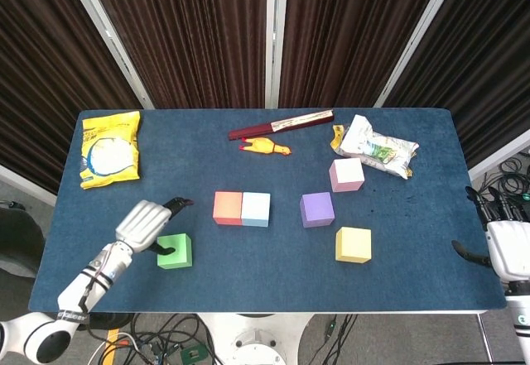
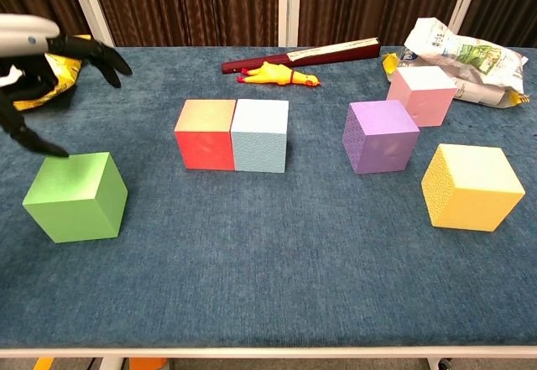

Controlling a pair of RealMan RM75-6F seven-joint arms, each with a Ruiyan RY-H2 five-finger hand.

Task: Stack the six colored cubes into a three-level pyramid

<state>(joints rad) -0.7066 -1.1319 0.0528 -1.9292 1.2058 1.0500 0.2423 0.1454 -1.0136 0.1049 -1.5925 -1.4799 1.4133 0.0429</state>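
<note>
— Any writing you can read on those bags?

— None that I can make out. The yellow snack bag (image 1: 110, 150) at the far left corner of the table (image 1: 414, 257) has a pale round picture on its front, but the print is too small. The crumpled white bag (image 1: 377, 146) at the far right shows green and yellow patches, and its lettering is just as unreadable. Both bags look closed, so I cannot tell what is inside.

— And your hands?

— My left robot hand (image 1: 147, 223) hovers just beside the green cube (image 1: 175, 251), fingers spread, holding nothing; in the chest view a dark fingertip (image 2: 50, 148) sits right at the cube's far top corner. My right robot hand (image 1: 503, 245) hangs off the right edge of the table, gripping nothing, fingers apart.

— Where are the cubes?

— All six lie flat on the table, none stacked. The red cube (image 1: 227, 208) and light blue cube (image 1: 256, 209) touch side by side in the middle. The purple cube (image 1: 316, 209) stands apart to their right, the pink cube (image 1: 346, 175) beyond it near the white bag, the yellow cube (image 1: 354, 244) nearer me. A rubber chicken (image 1: 265, 146) and a folded fan (image 1: 281, 123) lie at the far edge.
</note>
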